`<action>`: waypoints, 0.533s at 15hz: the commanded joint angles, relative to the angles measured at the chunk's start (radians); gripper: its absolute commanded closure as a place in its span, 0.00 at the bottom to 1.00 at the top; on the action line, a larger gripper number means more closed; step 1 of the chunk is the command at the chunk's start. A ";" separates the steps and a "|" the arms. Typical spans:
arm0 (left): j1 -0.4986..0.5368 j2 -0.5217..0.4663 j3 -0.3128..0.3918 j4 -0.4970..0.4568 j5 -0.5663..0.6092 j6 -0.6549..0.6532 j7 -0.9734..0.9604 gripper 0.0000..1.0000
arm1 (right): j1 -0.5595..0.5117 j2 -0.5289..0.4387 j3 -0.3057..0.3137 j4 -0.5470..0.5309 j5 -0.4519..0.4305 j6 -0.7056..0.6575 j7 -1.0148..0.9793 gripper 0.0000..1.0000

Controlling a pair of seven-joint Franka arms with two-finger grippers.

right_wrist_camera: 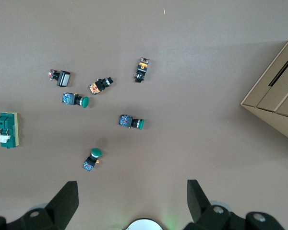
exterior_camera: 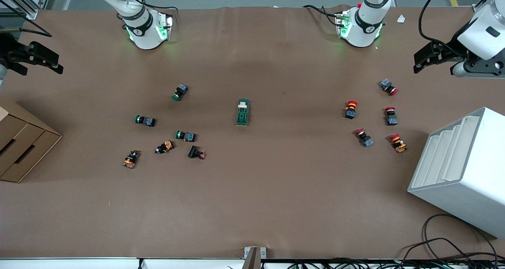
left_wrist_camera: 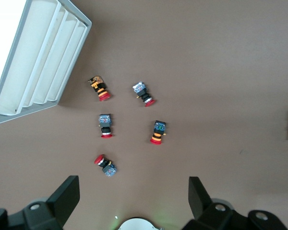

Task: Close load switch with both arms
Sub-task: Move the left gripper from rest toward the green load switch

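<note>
At frame centre on the matte brown table (exterior_camera: 252, 206) lies the load switch (exterior_camera: 243, 112), a dark green oblong block, long axis running from the front camera toward the bases, its cream lever at the end nearer the bases. Higher, at the frame's edges, the left gripper (exterior_camera: 428, 58) and right gripper (exterior_camera: 41, 60) hang with fingers spread, holding nothing.

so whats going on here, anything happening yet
Nothing is being handled yet. The load switch sits alone mid-table, untouched. The left tool hangs open at the left arm's end of the table, near the red push buttons and the white slotted rack. The right tool hangs open at the right arm's end, near the cardboard drawer box, with green and orange push buttons scattered nearby.
</note>
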 commanded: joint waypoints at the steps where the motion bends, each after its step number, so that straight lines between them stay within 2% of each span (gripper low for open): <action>1: 0.003 0.018 -0.004 0.044 0.027 -0.021 0.013 0.00 | -0.014 -0.023 -0.017 -0.018 0.014 -0.005 -0.043 0.00; 8: -0.020 0.066 -0.030 0.080 0.014 -0.017 -0.038 0.00 | -0.010 -0.023 -0.017 -0.018 0.002 -0.003 -0.046 0.00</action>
